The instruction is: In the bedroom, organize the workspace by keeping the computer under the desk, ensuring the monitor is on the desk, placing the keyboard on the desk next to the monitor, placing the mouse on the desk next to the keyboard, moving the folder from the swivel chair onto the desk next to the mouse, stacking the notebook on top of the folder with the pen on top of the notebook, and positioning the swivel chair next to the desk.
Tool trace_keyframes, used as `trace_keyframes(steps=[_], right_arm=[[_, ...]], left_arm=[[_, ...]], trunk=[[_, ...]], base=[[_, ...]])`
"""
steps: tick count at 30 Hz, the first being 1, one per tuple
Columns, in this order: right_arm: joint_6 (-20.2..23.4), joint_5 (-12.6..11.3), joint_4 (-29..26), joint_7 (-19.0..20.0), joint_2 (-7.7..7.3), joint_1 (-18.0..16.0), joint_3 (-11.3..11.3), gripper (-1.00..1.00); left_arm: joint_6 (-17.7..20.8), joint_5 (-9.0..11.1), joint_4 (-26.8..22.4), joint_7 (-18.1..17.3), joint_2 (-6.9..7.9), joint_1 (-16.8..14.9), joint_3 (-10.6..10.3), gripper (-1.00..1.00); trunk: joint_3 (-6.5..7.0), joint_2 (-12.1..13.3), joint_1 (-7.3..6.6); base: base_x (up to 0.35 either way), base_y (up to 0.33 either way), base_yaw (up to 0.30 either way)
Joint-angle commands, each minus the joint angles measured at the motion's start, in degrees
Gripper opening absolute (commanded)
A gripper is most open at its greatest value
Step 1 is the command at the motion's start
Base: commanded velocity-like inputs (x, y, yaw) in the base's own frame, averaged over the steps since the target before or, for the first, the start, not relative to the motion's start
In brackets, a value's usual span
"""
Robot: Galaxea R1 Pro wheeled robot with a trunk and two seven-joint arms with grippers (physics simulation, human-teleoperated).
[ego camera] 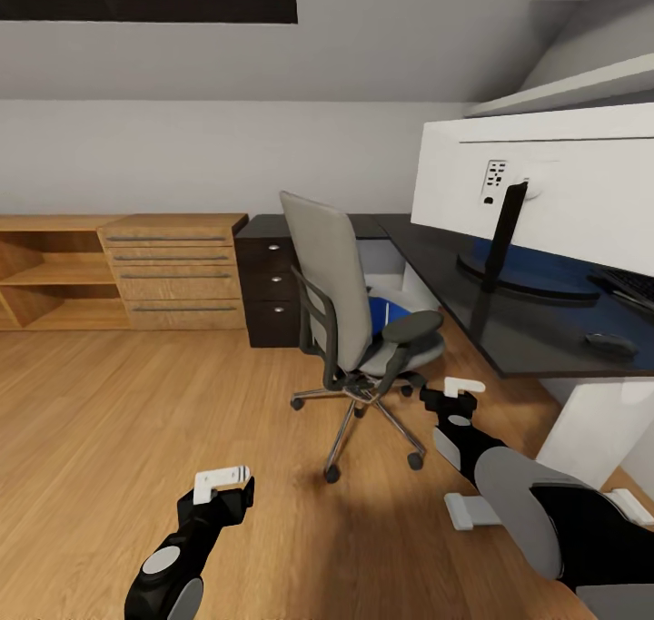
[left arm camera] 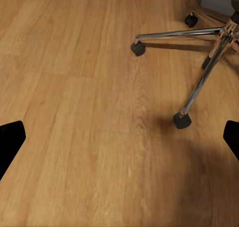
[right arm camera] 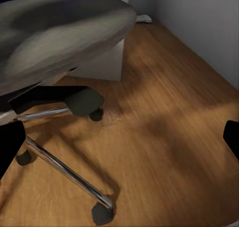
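Monitor (ego camera: 545, 193), keyboard (ego camera: 629, 286), mouse (ego camera: 610, 343): on the surface (ego camera: 472, 316). Folder (ego camera: 383, 314): yours to move, on the swivel chair (ego camera: 350, 320) beside the surface. Left tool (ego camera: 222, 484), right tool (ego camera: 459, 393): both open, empty.

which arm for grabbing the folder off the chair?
Right, probably. The right gripper hangs open by the swivel chair armrest, on the side where the blue folder shows on the seat. The left gripper is low over the floor, farther away.
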Motion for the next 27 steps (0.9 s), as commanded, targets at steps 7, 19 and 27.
trace_keyframes(steps=[7,19,27], right_arm=[[-3.2,-0.1,0.2,0.1,-0.03,0.0,-0.1,1.0],[-6.1,0.2,0.4,0.1,0.18,0.3,-0.1,1.0],[-6.2,0.2,0.4,0.1,0.19,0.4,0.0,1.0]], left_arm=[[0.1,0.6,0.1,0.6,0.21,0.0,-0.1,1.0],[0.1,0.5,0.4,0.7,0.24,0.0,-0.1,1.0],[0.1,0.4,0.5,0.7,0.24,0.0,-0.1,1.0]], trunk=[[-0.05,0.0,-0.01],[-0.05,0.0,-0.01],[-0.05,0.0,-0.01]], base=[[0.0,0.0,0.0],[0.149,0.0,0.0],[0.16,0.0,0.0]])
